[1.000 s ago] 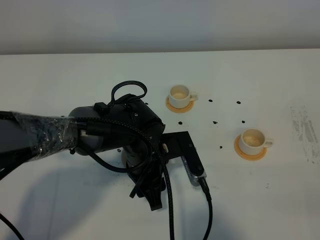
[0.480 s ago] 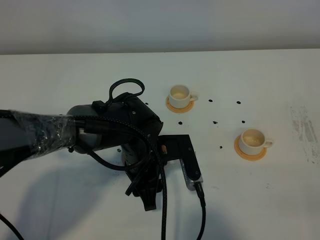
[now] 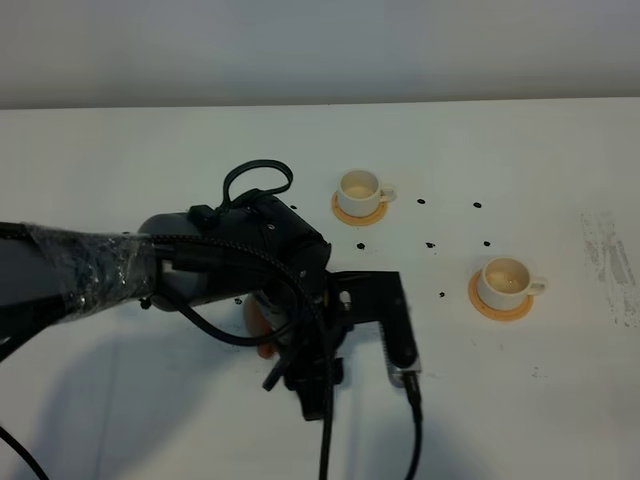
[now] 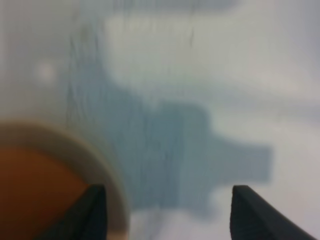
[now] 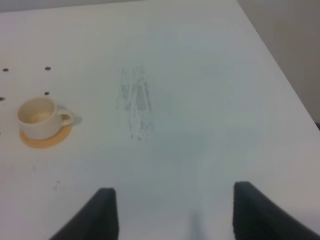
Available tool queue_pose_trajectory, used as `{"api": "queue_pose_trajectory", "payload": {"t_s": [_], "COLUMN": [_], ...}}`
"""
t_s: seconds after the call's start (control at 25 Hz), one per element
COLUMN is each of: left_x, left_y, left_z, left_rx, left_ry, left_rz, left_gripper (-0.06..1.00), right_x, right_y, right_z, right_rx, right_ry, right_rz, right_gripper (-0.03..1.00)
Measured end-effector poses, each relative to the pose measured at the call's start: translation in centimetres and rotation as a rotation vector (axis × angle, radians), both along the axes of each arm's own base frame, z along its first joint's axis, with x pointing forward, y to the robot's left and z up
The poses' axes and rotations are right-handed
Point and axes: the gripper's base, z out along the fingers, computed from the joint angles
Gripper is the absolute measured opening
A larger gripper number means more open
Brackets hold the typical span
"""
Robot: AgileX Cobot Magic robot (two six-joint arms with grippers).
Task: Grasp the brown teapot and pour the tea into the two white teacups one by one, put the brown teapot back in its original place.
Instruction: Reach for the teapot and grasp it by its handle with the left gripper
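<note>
My left gripper (image 4: 170, 215) stands wide open with nothing between its jaws; past the fingertips (image 4: 255, 217) there is only white table (image 4: 260, 75) and my own shadow. The wrist view is blurred. Just outside one finger sits the teapot (image 4: 35, 195), a reddish-brown mass ringed by the pale edge of the mat (image 4: 75, 150). That finger overlaps the mat's rim in the picture, but I cannot tell whether it touches. I hold nothing.

From the high camera my left arm (image 3: 230, 260) lies across the middle of the table and hides nearly all of the teapot. Only slivers of orange-brown show under it.

My right gripper (image 5: 175, 215) is also wide open and empty, hanging over bare table near the right-hand edge. Ahead of it are grey scuff marks (image 5: 137, 105), and to the left of those the near cup (image 5: 37, 116) on its coaster (image 5: 50, 139).

That cup stands well to the right of my left arm. The far cup (image 3: 358, 187) sits on its own coaster (image 3: 360, 212), just beyond the arm. Both cups are upright, handles pointing right. Small black dots (image 3: 430, 244) are scattered between them.
</note>
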Motion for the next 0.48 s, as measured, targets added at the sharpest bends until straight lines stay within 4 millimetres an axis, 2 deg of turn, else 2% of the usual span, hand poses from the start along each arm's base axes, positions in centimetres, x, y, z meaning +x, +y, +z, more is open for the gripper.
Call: {"api": "queue_pose_trajectory", "payload": {"t_s": [0.12,0.28,0.4,0.48], "left_x": [-0.8,-1.6,-1.5,-1.1], "left_y": [-0.8,-0.9,0.0,0.7], "left_z": [0.5,4.0,6.4,7.2], "left_rx": [-0.048,-0.165,-0.241,-0.283], "left_ry": [0.027,0.034,0.056,0.094], "left_rz": [0.018,0.094,0.225,0.358], "left_gripper": [0.53,0.53,0.53,0.53], "right_x": [0.0,0.0,0.0,0.0], "right_y": [0.0,0.0,0.0,0.0], "right_z": [0.0,0.0,0.0,0.0], "right_rx": [0.0,0.0,0.0,0.0], "right_ry": [0.0,0.0,0.0,0.0], "right_rz": [0.0,0.0,0.0,0.0], "right_gripper": [0.5,0.5,0.5,0.5]}}
